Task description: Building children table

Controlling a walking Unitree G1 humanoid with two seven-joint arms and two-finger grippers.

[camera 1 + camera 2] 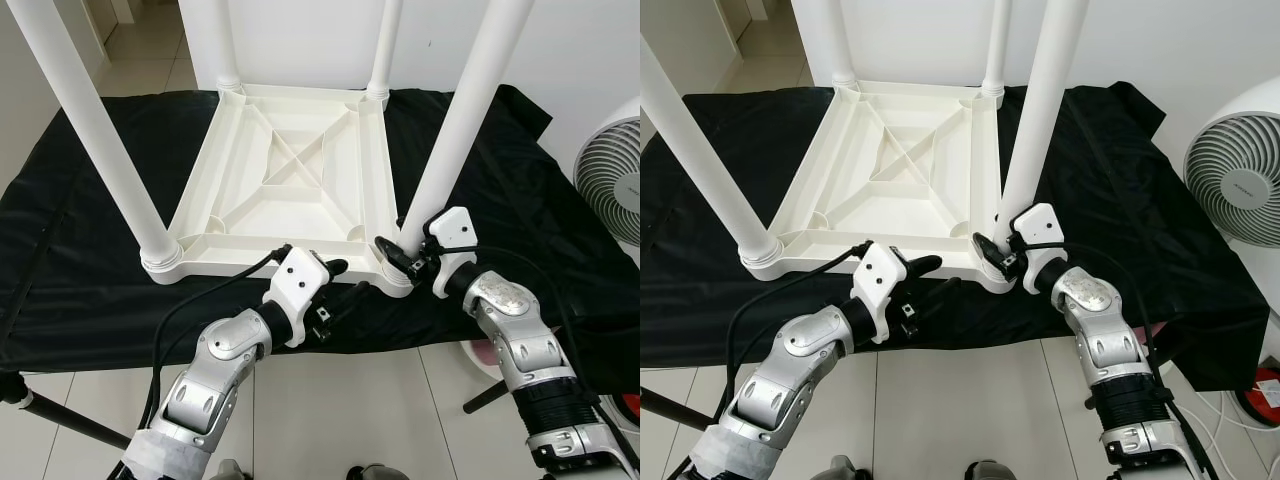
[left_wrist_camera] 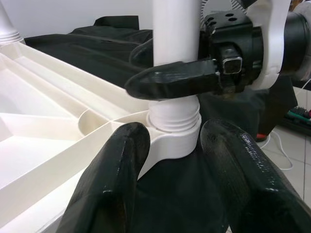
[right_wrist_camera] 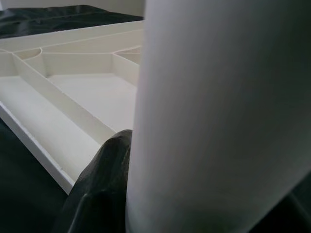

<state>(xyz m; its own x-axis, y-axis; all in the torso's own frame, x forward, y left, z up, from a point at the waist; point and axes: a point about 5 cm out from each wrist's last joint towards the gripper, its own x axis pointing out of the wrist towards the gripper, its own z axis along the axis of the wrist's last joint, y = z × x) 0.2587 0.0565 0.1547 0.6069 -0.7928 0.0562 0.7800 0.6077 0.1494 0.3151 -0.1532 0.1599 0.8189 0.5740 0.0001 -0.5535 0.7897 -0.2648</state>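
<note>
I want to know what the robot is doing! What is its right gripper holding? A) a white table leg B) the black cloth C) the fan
A: the right gripper is closed around the white table leg just above its threaded base in the corner socket of the upside-down tabletop.

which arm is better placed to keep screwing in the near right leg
Right. The right gripper is already closed around the leg just above its threaded socket. The left gripper is open, beside the tabletop corner.
</note>
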